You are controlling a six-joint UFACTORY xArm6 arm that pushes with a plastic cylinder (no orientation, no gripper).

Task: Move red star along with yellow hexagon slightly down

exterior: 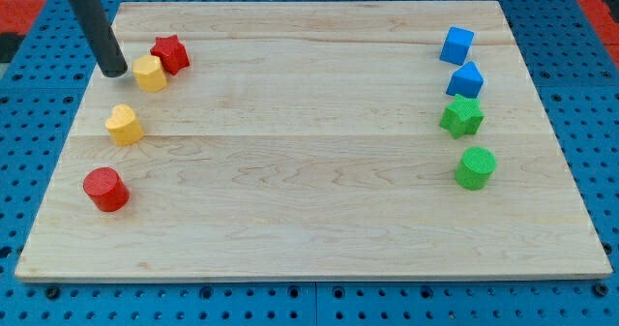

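Observation:
The red star point(171, 52) lies near the view's top left of the wooden board point(309, 191). The yellow hexagon point(149, 74) touches it on its lower left. My tip point(115, 74) rests on the board just left of the yellow hexagon, a small gap apart. The dark rod rises from it toward the view's top left.
A second yellow block point(124, 125) lies below the hexagon, and a red cylinder point(105, 189) lower still. At the view's right stand a blue cube point(456, 45), a blue block point(465, 79), a green star point(462, 117) and a green cylinder point(475, 167).

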